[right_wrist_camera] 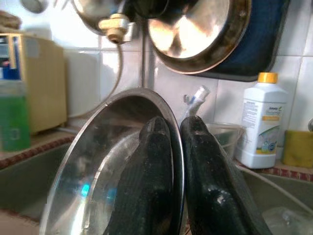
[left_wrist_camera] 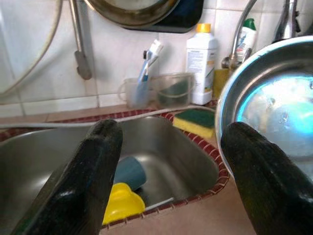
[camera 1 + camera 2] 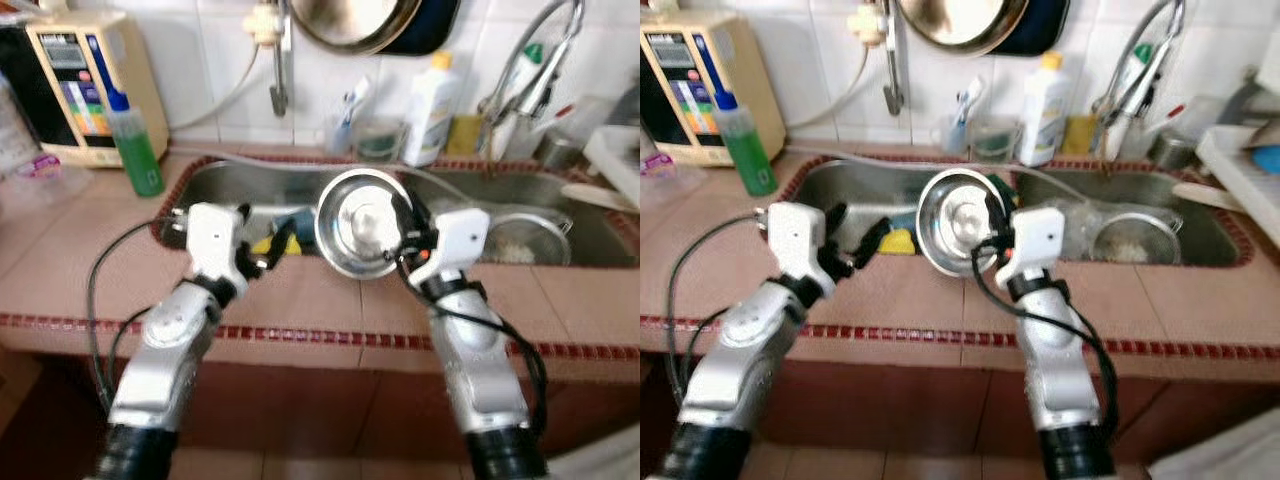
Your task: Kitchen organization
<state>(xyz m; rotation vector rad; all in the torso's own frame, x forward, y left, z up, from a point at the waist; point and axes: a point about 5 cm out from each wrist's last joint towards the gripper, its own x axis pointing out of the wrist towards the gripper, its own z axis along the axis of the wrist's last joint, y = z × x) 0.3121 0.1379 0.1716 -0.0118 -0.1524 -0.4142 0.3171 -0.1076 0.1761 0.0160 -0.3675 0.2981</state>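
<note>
Steel bowl (image 3: 364,224) held tilted on edge above the front rim of the sink (image 3: 520,190), its hollow facing the robot. Right gripper (image 1: 177,161) is clamped on the bowl's rim, one black finger inside and one outside, as the right wrist view shows. Left gripper (image 3: 268,245) hovers at the sink's front edge, just beside the bowl, with its fingers (image 2: 93,171) spread wide and nothing between them. Inside the sink's left basin lie a yellow object (image 2: 122,201) and a blue cup (image 2: 130,172) on its side. A second steel bowl (image 3: 1132,238) rests in the right basin. Along the worktop's back edge stand a green bottle (image 3: 134,148) at the left, a white bottle (image 3: 430,108) and a yellow sponge (image 2: 193,122) behind the sink. A pan (image 1: 198,34) hangs on the tiled wall above.
</note>
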